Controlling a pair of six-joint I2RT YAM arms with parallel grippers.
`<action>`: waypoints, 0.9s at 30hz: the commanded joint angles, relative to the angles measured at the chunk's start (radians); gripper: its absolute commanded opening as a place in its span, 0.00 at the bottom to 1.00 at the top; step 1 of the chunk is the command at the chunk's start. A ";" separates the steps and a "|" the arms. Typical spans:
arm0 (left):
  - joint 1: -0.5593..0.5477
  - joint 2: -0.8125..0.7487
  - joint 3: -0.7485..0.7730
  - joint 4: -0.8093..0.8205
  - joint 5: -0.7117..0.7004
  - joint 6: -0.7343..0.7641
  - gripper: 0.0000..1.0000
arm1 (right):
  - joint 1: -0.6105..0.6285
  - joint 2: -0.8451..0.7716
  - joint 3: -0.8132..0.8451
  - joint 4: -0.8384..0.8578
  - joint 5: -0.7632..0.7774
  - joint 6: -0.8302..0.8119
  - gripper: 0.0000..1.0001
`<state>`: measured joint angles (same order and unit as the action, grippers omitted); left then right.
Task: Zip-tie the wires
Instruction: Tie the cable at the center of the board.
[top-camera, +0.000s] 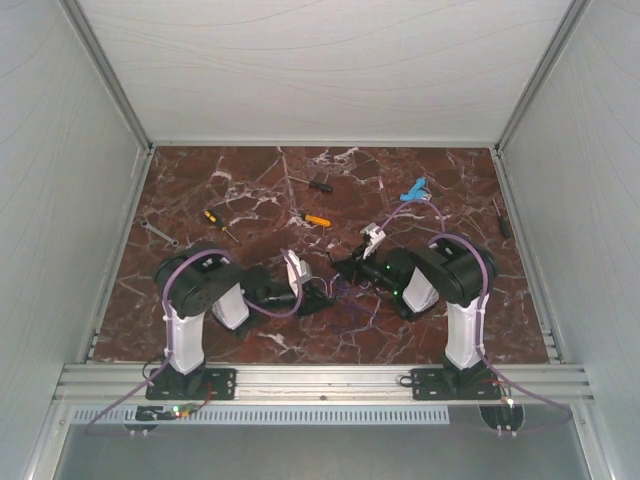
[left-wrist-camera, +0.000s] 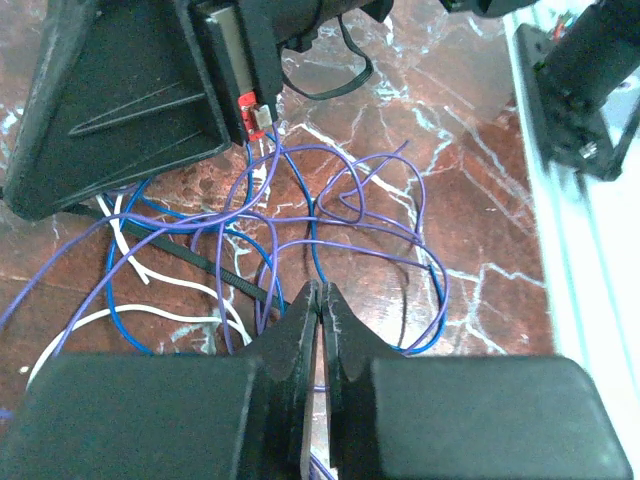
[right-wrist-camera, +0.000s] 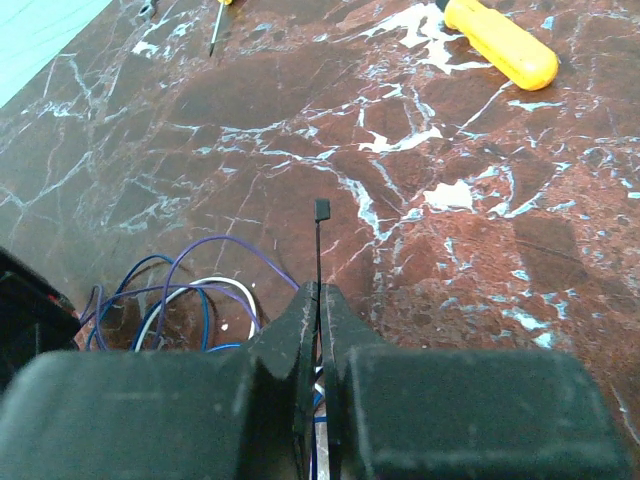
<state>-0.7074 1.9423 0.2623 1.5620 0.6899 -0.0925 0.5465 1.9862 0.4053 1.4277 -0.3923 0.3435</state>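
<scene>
The wires (left-wrist-camera: 340, 200) are thin purple and blue loops, with one white strand, lying on the marble between the arms (top-camera: 348, 300). My right gripper (right-wrist-camera: 318, 290) is shut on a black zip tie (right-wrist-camera: 320, 250). The tie's head sticks up past the fingertips, and the wires (right-wrist-camera: 190, 290) lie to their left. My left gripper (left-wrist-camera: 320, 292) is shut just above the loops, and nothing shows between its tips. The zip tie's strap (left-wrist-camera: 215, 265) runs from under my right gripper across the wires to the left finger's edge. In the top view the left gripper (top-camera: 315, 288) and right gripper (top-camera: 340, 270) nearly meet.
Two orange-handled screwdrivers (top-camera: 317, 219) (top-camera: 212, 216) and a black one (top-camera: 320, 183) lie further back, and one orange handle shows in the right wrist view (right-wrist-camera: 500, 45). There is a blue tool (top-camera: 414, 188) at the back right, a wrench (top-camera: 160, 233) at the left and an aluminium rail (left-wrist-camera: 590, 260) at the near edge.
</scene>
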 joint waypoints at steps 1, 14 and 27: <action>0.043 -0.028 0.009 0.242 0.078 -0.171 0.00 | 0.012 -0.024 -0.016 0.172 -0.041 -0.061 0.00; 0.055 -0.233 0.199 -0.536 0.111 -0.105 0.00 | 0.010 -0.033 -0.024 0.200 -0.040 -0.127 0.00; 0.095 -0.286 0.322 -1.080 0.148 0.024 0.00 | -0.013 -0.068 -0.014 0.200 -0.121 -0.160 0.00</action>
<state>-0.6418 1.6894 0.5240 0.6346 0.7841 -0.1253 0.5400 1.9343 0.3847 1.4494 -0.4534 0.2371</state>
